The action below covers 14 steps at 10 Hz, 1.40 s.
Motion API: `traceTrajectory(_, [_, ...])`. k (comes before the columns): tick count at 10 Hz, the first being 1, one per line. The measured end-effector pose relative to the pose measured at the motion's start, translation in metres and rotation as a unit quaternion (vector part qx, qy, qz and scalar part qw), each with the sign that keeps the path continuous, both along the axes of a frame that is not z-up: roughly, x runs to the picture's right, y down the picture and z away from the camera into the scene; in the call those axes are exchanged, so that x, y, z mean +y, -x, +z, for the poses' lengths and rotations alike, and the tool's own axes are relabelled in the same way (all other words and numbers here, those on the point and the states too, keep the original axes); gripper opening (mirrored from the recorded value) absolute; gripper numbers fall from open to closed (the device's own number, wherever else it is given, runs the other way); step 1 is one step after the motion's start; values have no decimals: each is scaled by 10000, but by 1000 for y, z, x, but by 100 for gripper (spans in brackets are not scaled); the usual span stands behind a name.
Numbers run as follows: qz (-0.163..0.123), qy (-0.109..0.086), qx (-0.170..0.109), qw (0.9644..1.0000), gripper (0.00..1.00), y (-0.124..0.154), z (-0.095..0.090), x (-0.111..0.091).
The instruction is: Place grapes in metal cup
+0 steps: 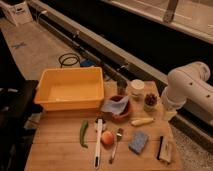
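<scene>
Whether the jaws are open cannot be told; the gripper (170, 114) sits at 3 o'clock. Yellow tub (72, 102) at 10 o'clock, blue cloth (115, 105) in the brown bowl (122, 117), metal cup (121, 88) and white cup (137, 89) at 1, grapes (150, 99) topping a green cup (149, 108) at 2; wooden table (57, 150), concrete floor (35, 45)

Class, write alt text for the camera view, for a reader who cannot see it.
A white robot arm's claw hangs at the right edge of a wooden table, beside the grapes, with the metal cup further left behind a brown bowl. A yellow tub, white cup, peach and blue sponge also sit there.
</scene>
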State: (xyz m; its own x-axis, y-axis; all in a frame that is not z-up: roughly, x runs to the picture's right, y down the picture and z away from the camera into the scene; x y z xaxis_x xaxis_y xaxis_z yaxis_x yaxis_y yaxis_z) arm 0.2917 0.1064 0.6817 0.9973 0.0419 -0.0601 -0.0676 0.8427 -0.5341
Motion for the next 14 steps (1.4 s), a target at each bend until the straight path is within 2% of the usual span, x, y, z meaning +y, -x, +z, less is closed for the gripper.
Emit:
traceTrajectory(7, [1,0,0,10000,65,0,0,0])
traceTrajectory(9, [-28,-97,-36,9999,65,0,-3,-3])
traceTrajectory(10, [-61,-204,-62,9998,65,-3,-9,-13])
traceTrajectory(12, [16,-380,-207,9991,65,-7,-17,-43])
traceTrajectory(13, [91,-446,-313,9985,65,-9,-16,-63])
traceTrajectory(14, [143,-482,-385,9980,65,-10,-12,-72])
